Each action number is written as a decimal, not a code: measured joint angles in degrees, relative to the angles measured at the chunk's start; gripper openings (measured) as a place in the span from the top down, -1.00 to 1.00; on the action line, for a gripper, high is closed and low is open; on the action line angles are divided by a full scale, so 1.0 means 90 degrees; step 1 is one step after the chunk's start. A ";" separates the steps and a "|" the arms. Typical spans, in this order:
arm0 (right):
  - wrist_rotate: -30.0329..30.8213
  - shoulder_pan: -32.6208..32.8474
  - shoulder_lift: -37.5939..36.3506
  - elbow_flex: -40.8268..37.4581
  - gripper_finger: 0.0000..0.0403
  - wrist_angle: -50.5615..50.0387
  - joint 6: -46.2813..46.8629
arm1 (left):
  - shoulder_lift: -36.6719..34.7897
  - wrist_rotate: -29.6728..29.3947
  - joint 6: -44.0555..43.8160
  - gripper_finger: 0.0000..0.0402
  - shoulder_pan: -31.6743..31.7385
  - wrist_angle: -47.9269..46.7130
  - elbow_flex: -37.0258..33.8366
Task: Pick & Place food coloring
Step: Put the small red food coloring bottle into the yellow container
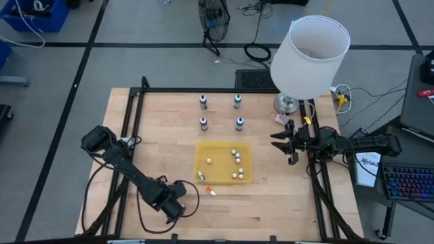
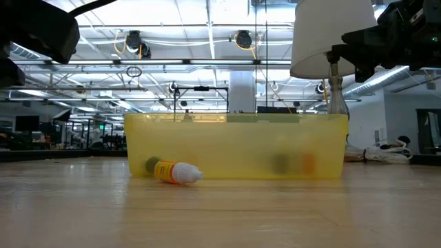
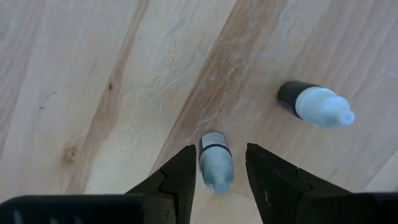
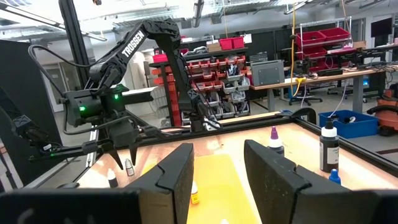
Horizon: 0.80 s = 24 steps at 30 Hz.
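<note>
From above, the left end effector hangs over the near left part of the worktop, and its own dark bulk hides whatever lies under it. Its wrist camera fills that gap. A small bottle with a dark band and a pale, blurred end sits between the two fingers, which are slightly spread. A sliver of wood shows on each side of the bottle, so they flank it without visibly pinching it. Whether it rests on the wood or hangs just clear of it cannot be told. A second bottle, with a dark body and a white dropper cap, is just beside the fingers and apart from them. The right wrist camera shows this pair only as tiny shapes under the far arm. Four bottles stand upright in a square on the far half of the worktop, well apart from both arms. An orange bottle lies on its side just outside the near wall of the yellow tray, between the tray and the left end effector. The tray holds several white-capped bottles and one small item in its near left corner that is too small to identify. At table height, the contents show only as smudges through the tray wall. The right end effector waits at the right side near the lamp, its fingers apart with nothing between them.
</note>
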 joint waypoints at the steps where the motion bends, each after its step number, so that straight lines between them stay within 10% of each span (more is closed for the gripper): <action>1: 0.0000 -0.0001 0.0000 0.0000 0.35 0.0000 0.0000 | 0.0000 -0.0002 -0.0001 0.27 0.0000 0.0013 -0.0004; 24: 0.0000 -0.0002 0.0002 0.0000 0.35 0.0000 0.0000 | 0.0002 0.0177 0.0163 0.32 0.0007 0.0282 -0.0352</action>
